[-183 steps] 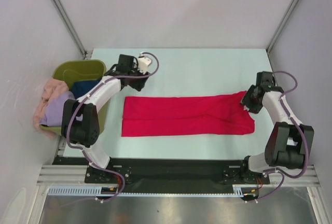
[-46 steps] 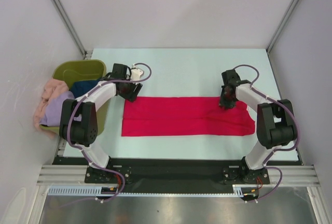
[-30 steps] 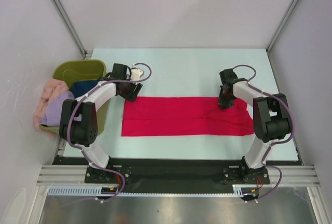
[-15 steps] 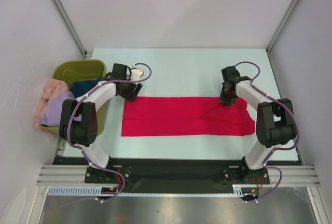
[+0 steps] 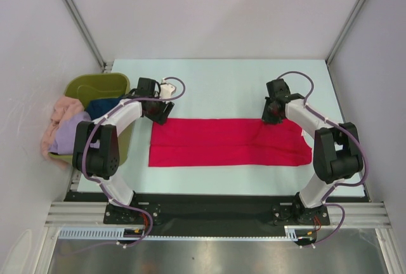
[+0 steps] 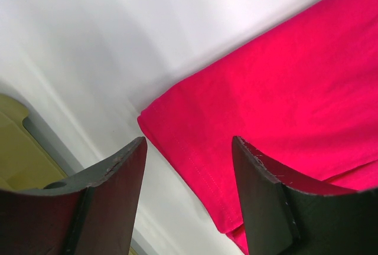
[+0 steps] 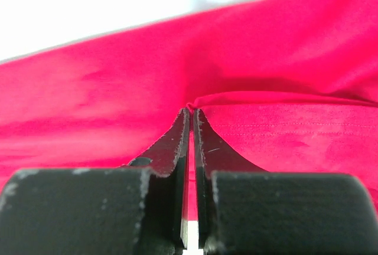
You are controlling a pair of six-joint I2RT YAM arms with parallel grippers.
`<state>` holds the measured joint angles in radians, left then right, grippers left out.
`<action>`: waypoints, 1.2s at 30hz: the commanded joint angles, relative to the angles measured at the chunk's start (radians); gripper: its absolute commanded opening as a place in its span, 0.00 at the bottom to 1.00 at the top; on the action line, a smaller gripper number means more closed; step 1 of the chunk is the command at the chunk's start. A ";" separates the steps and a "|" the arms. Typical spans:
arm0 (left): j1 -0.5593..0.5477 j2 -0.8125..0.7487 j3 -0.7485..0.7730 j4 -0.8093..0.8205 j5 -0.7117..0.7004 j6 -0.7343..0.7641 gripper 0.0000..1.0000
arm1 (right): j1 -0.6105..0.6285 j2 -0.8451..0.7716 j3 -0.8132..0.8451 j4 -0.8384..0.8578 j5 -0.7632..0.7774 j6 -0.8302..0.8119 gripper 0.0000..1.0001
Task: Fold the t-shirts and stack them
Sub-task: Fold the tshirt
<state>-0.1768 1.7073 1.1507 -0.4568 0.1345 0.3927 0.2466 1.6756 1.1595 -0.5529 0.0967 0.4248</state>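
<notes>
A bright red t-shirt [image 5: 228,142] lies as a long folded band across the table. My right gripper [image 5: 271,117] sits at its far edge near the right end. In the right wrist view that gripper [image 7: 190,111] is shut, with a small raised pleat of the red cloth [image 7: 118,90] pinched at its tips. My left gripper [image 5: 158,113] hovers over the shirt's far left corner. In the left wrist view it [image 6: 189,143] stands open, the hemmed red corner [image 6: 283,90] lying under and between the fingers, untouched.
An olive-green tub [image 5: 95,87] stands at the table's left edge, its rim [image 6: 12,149] showing in the left wrist view. It holds peach-pink [image 5: 63,106], lavender [image 5: 66,137] and dark blue [image 5: 104,107] t-shirts. Frame posts rise at the back corners.
My right gripper has closed on the shirt's far edge and shifted slightly back and to the left with the cloth. The left arm has moved lower, toward the shirt's far left corner.
</notes>
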 commanded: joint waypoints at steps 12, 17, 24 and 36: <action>0.007 -0.014 0.012 0.001 0.008 -0.005 0.66 | 0.008 0.052 0.038 0.044 -0.052 -0.023 0.52; 0.051 0.001 0.040 0.001 -0.044 -0.034 0.66 | -0.021 -0.095 0.023 -0.007 0.018 0.003 0.57; 0.080 0.054 0.078 -0.006 -0.124 -0.054 0.68 | -0.271 -0.347 -0.177 -0.200 0.101 0.152 0.56; 0.080 0.146 0.086 -0.006 -0.073 -0.045 0.65 | -0.613 -0.538 -0.535 -0.073 0.018 0.302 0.51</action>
<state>-0.0959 1.8526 1.2213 -0.4656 0.0319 0.3584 -0.3557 1.1374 0.6350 -0.7227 0.1333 0.6666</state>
